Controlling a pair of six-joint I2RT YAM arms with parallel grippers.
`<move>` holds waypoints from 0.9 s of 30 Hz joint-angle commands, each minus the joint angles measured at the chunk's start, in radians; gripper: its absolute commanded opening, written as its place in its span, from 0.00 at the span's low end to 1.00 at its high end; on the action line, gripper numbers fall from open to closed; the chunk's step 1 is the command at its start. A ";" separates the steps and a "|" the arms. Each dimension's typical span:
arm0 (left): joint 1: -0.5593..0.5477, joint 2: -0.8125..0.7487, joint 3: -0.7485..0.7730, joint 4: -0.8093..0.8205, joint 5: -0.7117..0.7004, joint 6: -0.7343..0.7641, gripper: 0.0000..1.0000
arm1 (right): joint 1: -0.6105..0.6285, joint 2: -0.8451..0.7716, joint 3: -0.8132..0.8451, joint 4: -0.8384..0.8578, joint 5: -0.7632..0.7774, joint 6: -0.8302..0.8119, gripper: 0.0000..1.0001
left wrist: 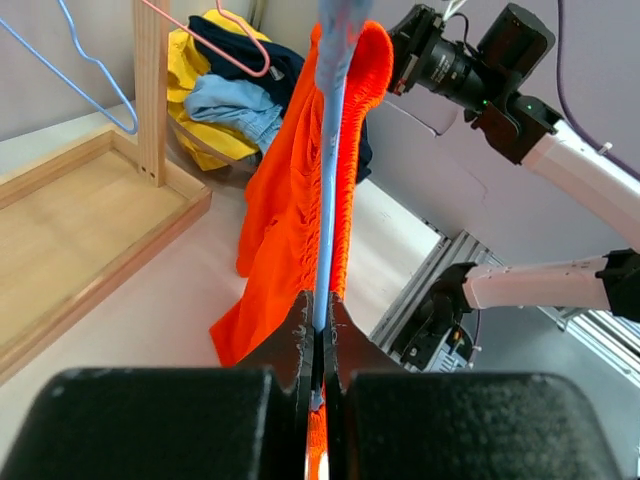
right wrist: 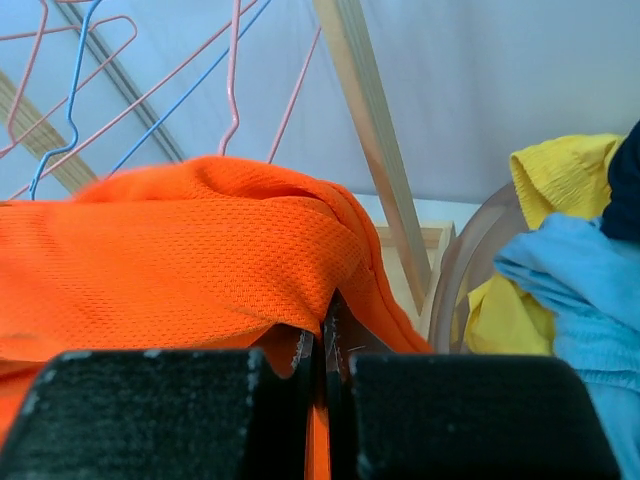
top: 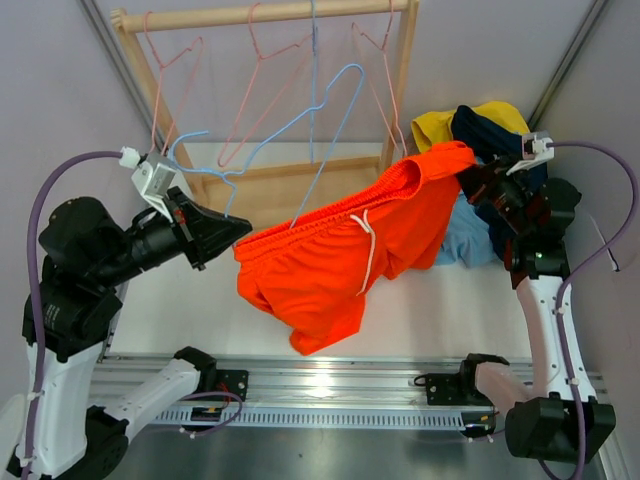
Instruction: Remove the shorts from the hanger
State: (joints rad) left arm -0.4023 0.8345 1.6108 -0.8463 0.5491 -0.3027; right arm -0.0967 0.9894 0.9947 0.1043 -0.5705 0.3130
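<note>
The orange shorts (top: 330, 260) hang stretched between my two grippers above the white table. My left gripper (top: 243, 232) is shut on the light blue wire hanger (top: 205, 170). In the left wrist view the blue wire (left wrist: 330, 180) runs from between the closed jaws (left wrist: 320, 310) up through the shorts' waistband (left wrist: 290, 200). My right gripper (top: 470, 178) is shut on the far end of the waistband and holds it lower than the left end. In the right wrist view the orange fabric (right wrist: 170, 260) is pinched between the jaws (right wrist: 325, 335). The hanger part inside the shorts is hidden.
A wooden rack (top: 400, 90) stands at the back with pink hangers (top: 165, 90) and another blue hanger (top: 330, 150). A clear bin with yellow, navy and light blue clothes (top: 480, 125) sits at the back right, next to the right gripper. A metal rail (top: 320, 385) runs along the front.
</note>
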 commanded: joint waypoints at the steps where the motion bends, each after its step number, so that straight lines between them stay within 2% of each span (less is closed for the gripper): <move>1: -0.006 -0.045 0.064 -0.028 -0.017 0.019 0.00 | -0.087 0.012 -0.019 0.072 0.153 0.026 0.00; 4: -0.006 -0.034 0.060 -0.013 -0.032 0.019 0.00 | -0.057 -0.006 -0.028 0.069 0.098 0.031 0.00; 6: -0.006 -0.028 0.049 0.012 -0.052 0.016 0.00 | 0.029 -0.029 -0.030 0.040 0.019 0.000 0.00; 7: -0.006 -0.025 0.043 0.048 -0.099 0.011 0.00 | 0.075 -0.061 -0.036 0.017 -0.050 -0.055 0.00; 8: -0.006 -0.018 0.041 0.064 -0.132 0.014 0.00 | 0.139 -0.078 -0.034 -0.012 -0.054 -0.090 0.00; 9: -0.006 0.006 0.044 0.082 -0.170 0.019 0.00 | 0.270 -0.096 -0.033 -0.041 -0.043 -0.125 0.00; 10: -0.006 0.020 0.049 0.082 -0.222 0.036 0.00 | 0.329 -0.115 -0.028 -0.063 -0.036 -0.155 0.00; 11: -0.006 0.041 0.092 0.076 -0.335 0.049 0.00 | 0.377 -0.148 -0.024 -0.092 -0.042 -0.175 0.00; 13: -0.004 0.101 0.138 0.035 -0.447 0.091 0.00 | 0.442 -0.178 0.011 -0.136 -0.077 -0.176 0.00; 14: -0.006 0.116 0.196 0.014 -0.541 0.100 0.00 | 0.446 -0.190 0.031 -0.147 -0.080 -0.178 0.00; 16: -0.006 0.141 0.273 -0.023 -0.639 0.125 0.00 | 0.446 -0.224 0.080 -0.166 -0.054 -0.198 0.00; 19: -0.006 0.118 0.310 -0.014 -0.805 0.155 0.00 | 0.443 -0.196 0.211 -0.179 0.106 -0.268 0.00; 20: -0.006 0.107 0.305 -0.007 -0.857 0.162 0.00 | 0.439 -0.169 0.299 -0.178 0.153 -0.285 0.00; 23: -0.006 0.069 0.285 0.001 -0.862 0.152 0.00 | 0.396 -0.002 0.457 -0.175 0.335 -0.308 0.00; 24: -0.006 0.064 0.278 -0.002 -0.839 0.149 0.00 | 0.370 0.047 0.570 -0.167 0.356 -0.283 0.00; 27: -0.006 0.049 0.244 -0.014 -0.828 0.139 0.00 | 0.212 0.250 0.738 -0.086 0.307 -0.186 0.00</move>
State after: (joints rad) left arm -0.4065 0.9009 1.8751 -0.8776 -0.2371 -0.1791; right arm 0.2173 1.0931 1.5959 -0.1055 -0.3717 0.0696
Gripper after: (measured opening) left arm 0.025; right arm 0.024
